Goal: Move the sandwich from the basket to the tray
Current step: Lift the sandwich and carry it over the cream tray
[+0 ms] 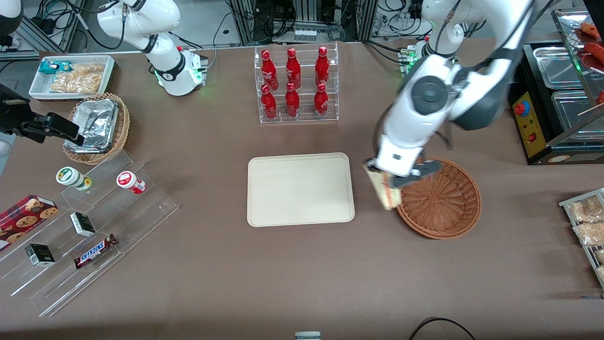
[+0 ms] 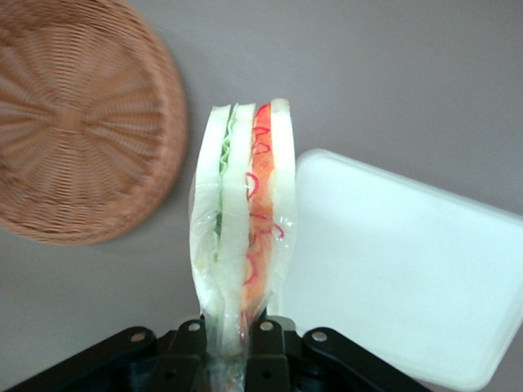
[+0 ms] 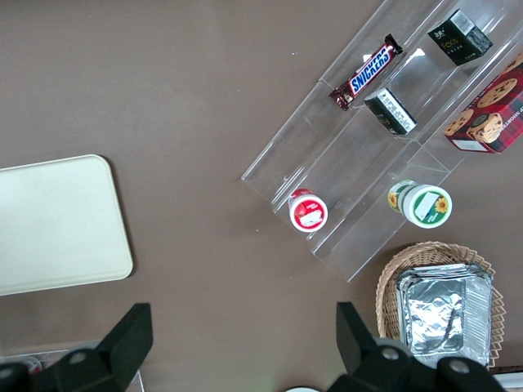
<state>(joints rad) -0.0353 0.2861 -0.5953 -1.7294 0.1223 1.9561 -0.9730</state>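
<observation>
The sandwich (image 2: 243, 220) is hanging in the air, clamped at one narrow end by the pincer (image 2: 233, 347), whose two black fingers are pressing in on the clear wrap from both sides. The left wrist view is showing what the front view is hiding: the cut face with white bread slices, green filling along one side and red-orange filling along the other, and the long axis running straight out from the fingers. In the front view the sandwich (image 1: 386, 191) is appearing only as a pale wedge under the pincer (image 1: 394, 182), with its long axis tilted and its free end pointing down and toward the front edge of the worktop (image 1: 302, 283). There it is sitting over the strip of worktop between the basket (image 1: 443, 200) and the tray (image 1: 300, 189), overlapping the basket's rim on the side nearest the tray. The wrist view is showing the wicker basket (image 2: 78, 122) to one side of the sandwich and the tray (image 2: 400, 269) to the other, both lying on the brown worktop. The front view is showing the clear rack of red bottles (image 1: 295, 85) standing farther from the camera than the tray. The right wrist view is showing one end of the tray (image 3: 57, 224) and a Snickers bar (image 3: 368, 72) on a clear stepped stand.
</observation>
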